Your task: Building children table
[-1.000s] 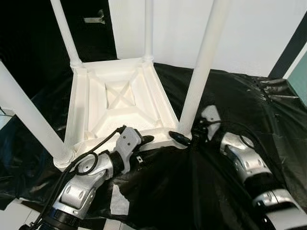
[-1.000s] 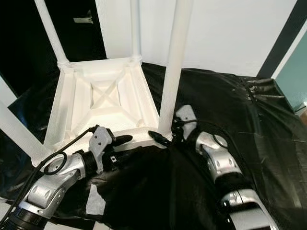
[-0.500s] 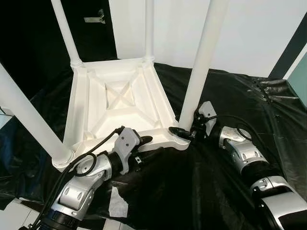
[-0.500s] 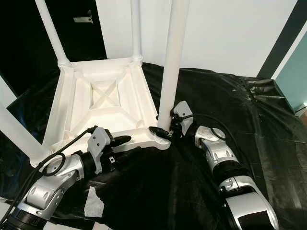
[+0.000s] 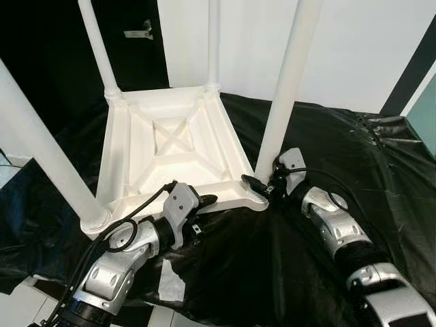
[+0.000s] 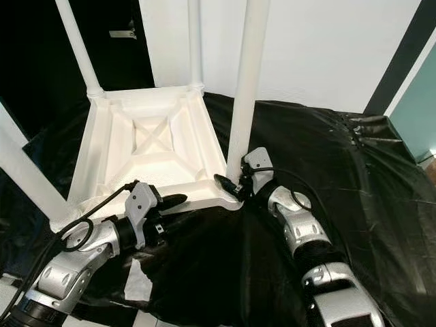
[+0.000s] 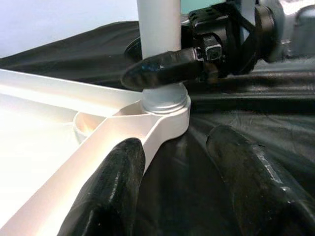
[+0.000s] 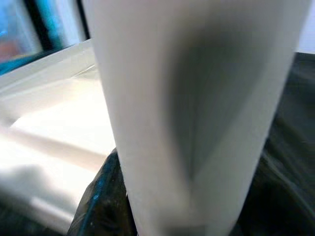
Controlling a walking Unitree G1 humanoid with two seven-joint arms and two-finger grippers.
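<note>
1. The children table (image 5: 170, 153) is white plastic and lies upside down on a black sheet (image 5: 327, 143), so its ribbed underside with a cross-shaped brace in the middle faces up.
2. Four white round legs stand upright from the corner sockets.
3. The near right leg (image 5: 283, 95) sits in its corner socket (image 7: 165, 105), where a grey ring shows at its base.
4. The near left leg (image 5: 41, 146) rises at the left corner, and the two far legs (image 5: 99, 48) stand at the back corners.
</note>
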